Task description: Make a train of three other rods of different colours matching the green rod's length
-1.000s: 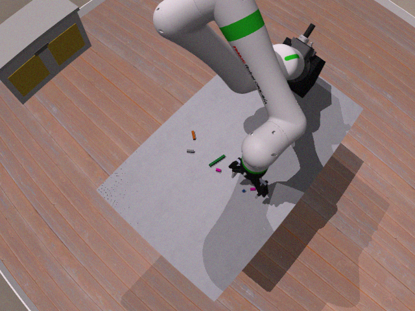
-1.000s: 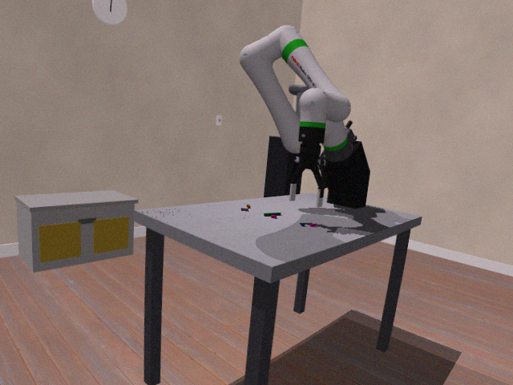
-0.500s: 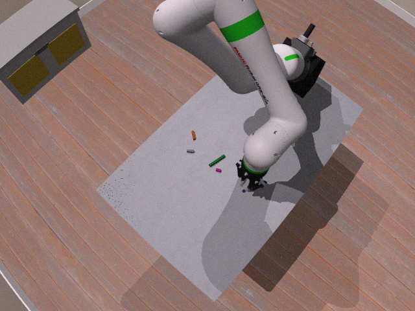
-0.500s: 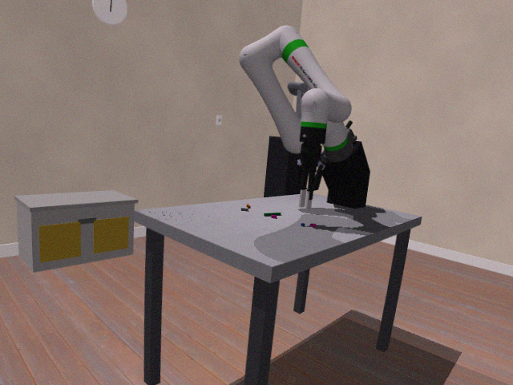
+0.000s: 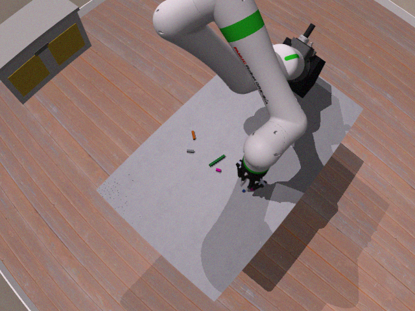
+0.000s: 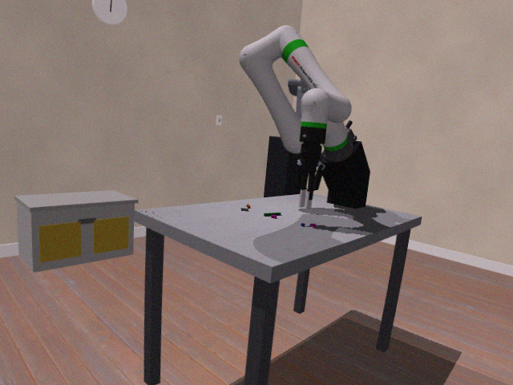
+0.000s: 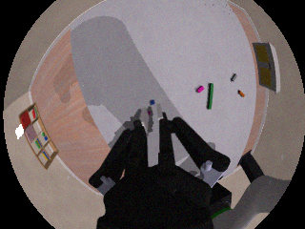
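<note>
The green rod (image 5: pixel 216 161) lies flat mid-table, with a magenta rod (image 5: pixel 218 170) just beside it. An orange rod (image 5: pixel 193 135) and a grey rod (image 5: pixel 190 151) lie apart to the left. A small blue rod (image 5: pixel 243 190) and a second magenta rod (image 5: pixel 251 189) lie close together in the arm's shadow. My gripper (image 5: pixel 251 185) hangs above these two, pointing down and clear of the table in the exterior view (image 6: pixel 305 204). Its fingers are drawn in to a narrow gap with nothing between them. In the wrist view the blue rod (image 7: pixel 152 102) shows just beyond my fingertips.
The robot's black base (image 5: pixel 307 72) stands at the middle of the table's far short edge. A grey cabinet with yellow doors (image 5: pixel 36 50) stands on the floor, away from the table. The table's near edge runs along the lower right (image 5: pixel 268 241).
</note>
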Motion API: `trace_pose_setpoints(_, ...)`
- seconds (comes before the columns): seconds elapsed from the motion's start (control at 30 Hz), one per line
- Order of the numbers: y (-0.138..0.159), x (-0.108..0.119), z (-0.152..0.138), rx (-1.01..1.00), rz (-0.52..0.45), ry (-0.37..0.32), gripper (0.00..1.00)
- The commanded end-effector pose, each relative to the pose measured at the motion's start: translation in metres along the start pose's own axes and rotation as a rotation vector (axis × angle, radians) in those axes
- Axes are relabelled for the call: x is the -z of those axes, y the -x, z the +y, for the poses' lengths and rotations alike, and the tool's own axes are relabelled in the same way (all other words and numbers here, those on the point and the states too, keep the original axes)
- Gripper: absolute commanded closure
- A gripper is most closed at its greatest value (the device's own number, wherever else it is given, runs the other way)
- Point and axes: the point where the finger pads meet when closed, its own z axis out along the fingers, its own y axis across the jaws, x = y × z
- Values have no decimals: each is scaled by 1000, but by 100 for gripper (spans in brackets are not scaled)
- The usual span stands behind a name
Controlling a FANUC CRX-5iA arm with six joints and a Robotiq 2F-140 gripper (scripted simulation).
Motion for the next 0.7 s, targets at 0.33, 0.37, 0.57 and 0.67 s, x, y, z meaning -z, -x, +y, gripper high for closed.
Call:
trace_pose_setpoints(0.33,0,-1,0,0,0,0,85)
trace_pose_setpoints(0.37,0,-2,0,0,0,0,85)
trace_pose_setpoints(0.57,0,-6,0,0,0,0,85)
trace_pose_setpoints(0.67,0,-7,0,0,0,0,85)
